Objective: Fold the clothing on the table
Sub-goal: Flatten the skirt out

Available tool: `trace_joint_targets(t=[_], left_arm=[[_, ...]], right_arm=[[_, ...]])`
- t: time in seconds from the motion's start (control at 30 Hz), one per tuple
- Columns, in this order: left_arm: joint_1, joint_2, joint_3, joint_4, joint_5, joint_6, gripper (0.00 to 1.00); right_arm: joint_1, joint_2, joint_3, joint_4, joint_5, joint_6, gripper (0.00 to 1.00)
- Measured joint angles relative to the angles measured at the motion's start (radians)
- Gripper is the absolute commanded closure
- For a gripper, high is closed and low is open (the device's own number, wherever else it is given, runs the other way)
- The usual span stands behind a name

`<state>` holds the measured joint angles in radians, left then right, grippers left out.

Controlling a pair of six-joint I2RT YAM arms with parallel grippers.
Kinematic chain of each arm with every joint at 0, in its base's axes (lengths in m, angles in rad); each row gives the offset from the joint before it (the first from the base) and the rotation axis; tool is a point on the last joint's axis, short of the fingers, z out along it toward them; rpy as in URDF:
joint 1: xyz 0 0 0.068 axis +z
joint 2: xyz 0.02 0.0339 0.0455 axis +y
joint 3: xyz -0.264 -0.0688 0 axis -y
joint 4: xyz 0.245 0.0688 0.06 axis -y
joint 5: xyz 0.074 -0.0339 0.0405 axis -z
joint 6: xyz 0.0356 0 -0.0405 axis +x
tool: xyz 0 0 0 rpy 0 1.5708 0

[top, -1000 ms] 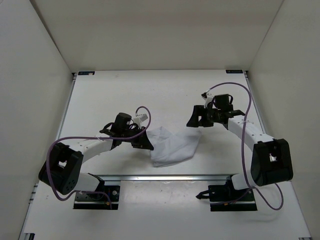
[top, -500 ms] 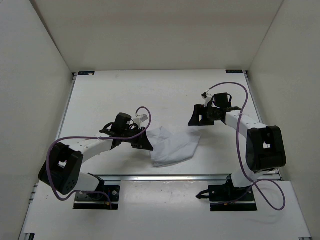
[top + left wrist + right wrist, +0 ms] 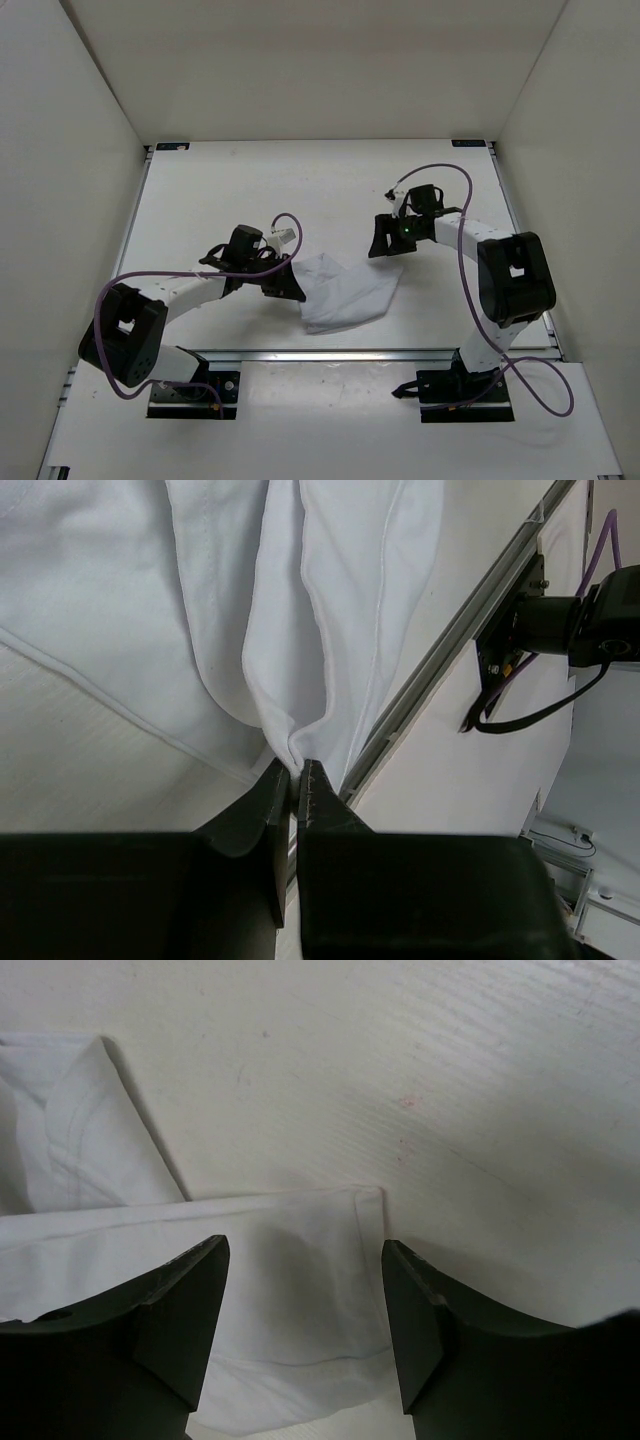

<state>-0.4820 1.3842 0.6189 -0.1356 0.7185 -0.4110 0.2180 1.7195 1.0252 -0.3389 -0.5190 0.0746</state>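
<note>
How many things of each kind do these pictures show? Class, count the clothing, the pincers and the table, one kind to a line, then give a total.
clothing: 1
pincers: 2 (left pincer, right pincer)
table: 1
Total: 4

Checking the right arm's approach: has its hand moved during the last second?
Yes. The right hand has moved down, toward the table and closer to the right corner of the clothing.

Bright, even light; soft shadows
</note>
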Motion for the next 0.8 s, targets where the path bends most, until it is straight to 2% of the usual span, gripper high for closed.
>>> trace_joint_targets(t=[0.33, 0.5, 0.63, 0.67, 0.73, 0.77, 0.8], left_arm=[[0.005, 0.01, 0.001, 0.0, 0.008, 0.007, 1.0], [0.01, 0.013, 0.001, -0.003, 0.01, 0.011, 1.0], [0.011, 0.015, 0.001, -0.004, 0.013, 0.011, 1.0], [0.011, 0.015, 0.001, -0.004, 0.013, 0.011, 1.0], [0.011, 0.015, 0.001, -0.005, 0.013, 0.011, 1.0], [0.011, 0.015, 0.001, -0.005, 0.013, 0.011, 1.0], [0.011, 0.015, 0.001, -0.006, 0.013, 0.011, 1.0]], right_arm=[[0.013, 0.024, 0.002, -0.026, 0.04, -0.015, 0.47], [0.019, 0.052, 0.017, -0.029, 0.04, -0.016, 0.57], [0.024, 0.065, 0.024, -0.027, 0.04, -0.016, 0.69], [0.024, 0.068, 0.024, -0.028, 0.04, -0.015, 0.75], [0.024, 0.071, 0.024, -0.026, 0.04, -0.016, 0.96], [0.024, 0.072, 0.024, -0.027, 0.04, -0.013, 1.0], [0.024, 0.073, 0.024, -0.026, 0.04, -0.009, 1.0]])
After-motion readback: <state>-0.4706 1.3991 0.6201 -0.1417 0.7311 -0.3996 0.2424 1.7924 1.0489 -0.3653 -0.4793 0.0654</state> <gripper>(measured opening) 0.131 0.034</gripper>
